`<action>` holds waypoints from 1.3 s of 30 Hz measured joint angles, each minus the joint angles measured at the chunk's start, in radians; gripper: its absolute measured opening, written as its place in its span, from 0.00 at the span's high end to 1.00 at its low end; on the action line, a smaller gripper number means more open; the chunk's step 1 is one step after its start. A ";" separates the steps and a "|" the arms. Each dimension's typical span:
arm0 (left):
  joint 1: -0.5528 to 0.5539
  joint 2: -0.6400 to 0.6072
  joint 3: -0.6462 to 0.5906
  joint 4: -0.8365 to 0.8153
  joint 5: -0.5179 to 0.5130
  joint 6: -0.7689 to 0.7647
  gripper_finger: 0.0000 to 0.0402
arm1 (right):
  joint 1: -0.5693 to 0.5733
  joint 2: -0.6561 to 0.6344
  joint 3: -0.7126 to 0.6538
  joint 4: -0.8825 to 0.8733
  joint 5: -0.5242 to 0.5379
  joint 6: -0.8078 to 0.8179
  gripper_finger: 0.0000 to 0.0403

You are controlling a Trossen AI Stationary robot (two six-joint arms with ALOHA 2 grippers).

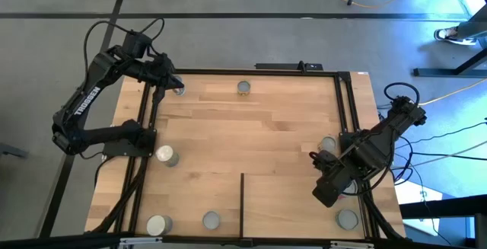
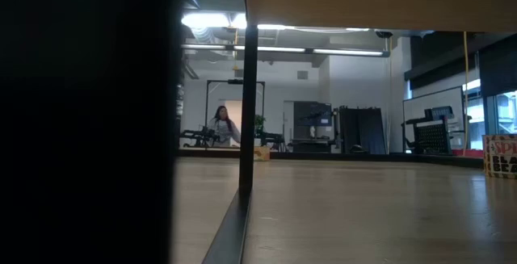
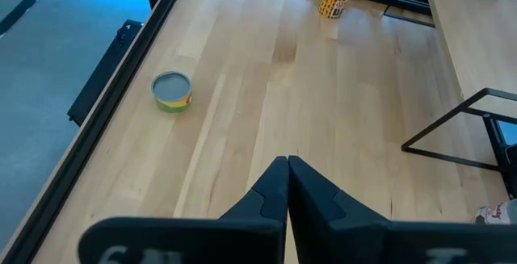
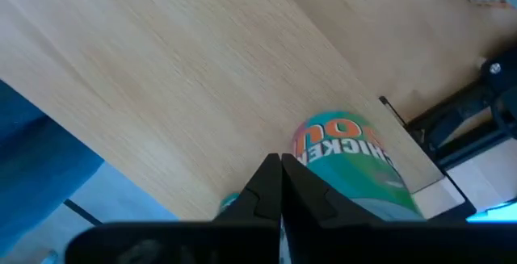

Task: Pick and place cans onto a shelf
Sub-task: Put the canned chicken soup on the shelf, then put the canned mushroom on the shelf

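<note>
High view: eight cans show on my desk (image 1: 251,135): one (image 1: 243,87) at the far edge, one (image 1: 178,89) by my left claw (image 1: 169,81), and others (image 1: 211,220) (I cannot pick out the shelf). My right claw (image 1: 314,158) hangs near the right edge.

Left wrist view: my fingers (image 3: 275,191) meet, empty; two cans (image 3: 171,91) lie ahead.

Right wrist view: my fingers (image 4: 271,179) are pressed together over a teal can (image 4: 355,163), gripping nothing.
</note>
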 joint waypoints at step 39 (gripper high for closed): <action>-0.108 0.039 0.001 0.456 -0.200 -0.383 0.82 | -0.023 -0.052 0.168 -0.069 0.568 -0.098 0.99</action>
